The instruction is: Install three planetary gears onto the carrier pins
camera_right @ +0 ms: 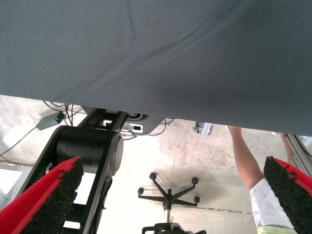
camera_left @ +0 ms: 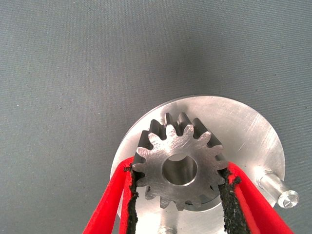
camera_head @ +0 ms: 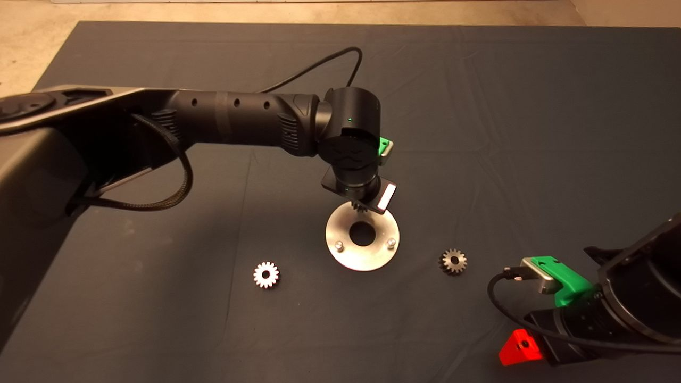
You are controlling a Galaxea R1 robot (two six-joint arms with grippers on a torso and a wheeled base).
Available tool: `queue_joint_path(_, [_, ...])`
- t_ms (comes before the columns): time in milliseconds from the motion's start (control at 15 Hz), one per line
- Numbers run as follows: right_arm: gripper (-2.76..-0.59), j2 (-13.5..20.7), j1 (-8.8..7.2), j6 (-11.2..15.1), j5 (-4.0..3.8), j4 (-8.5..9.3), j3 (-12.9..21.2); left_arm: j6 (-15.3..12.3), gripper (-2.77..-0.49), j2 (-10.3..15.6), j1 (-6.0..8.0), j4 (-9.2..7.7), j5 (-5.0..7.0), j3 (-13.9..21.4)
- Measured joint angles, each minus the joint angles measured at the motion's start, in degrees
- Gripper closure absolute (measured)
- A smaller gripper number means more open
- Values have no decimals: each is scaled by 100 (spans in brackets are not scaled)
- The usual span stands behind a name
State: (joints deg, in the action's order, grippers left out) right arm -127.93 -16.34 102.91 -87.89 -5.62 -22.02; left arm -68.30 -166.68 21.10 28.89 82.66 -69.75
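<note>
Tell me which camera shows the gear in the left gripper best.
The left wrist view: the held gear fills it, teeth and bore clear, pinched between the left gripper's pads above the plate. The head view shows only a sliver of it under the wrist. The right wrist view shows none.

A dark grey cloth mat (camera_head: 532, 133) with faint creases covers the table, and a pale beige floor (camera_head: 32, 48) shows past its far edge. In the right wrist view, beyond the mat's edge, a black office chair base (camera_right: 168, 195) with five castors stands on a light, scuffed floor, with loose cables (camera_right: 63, 113) nearby and a person's bare leg below white shorts.
</note>
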Motion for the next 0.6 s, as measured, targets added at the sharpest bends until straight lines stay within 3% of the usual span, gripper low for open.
queue_joint_path(600, [-275,0,30,0,2,0,0,6,-94,0,-35,27,-15,-1])
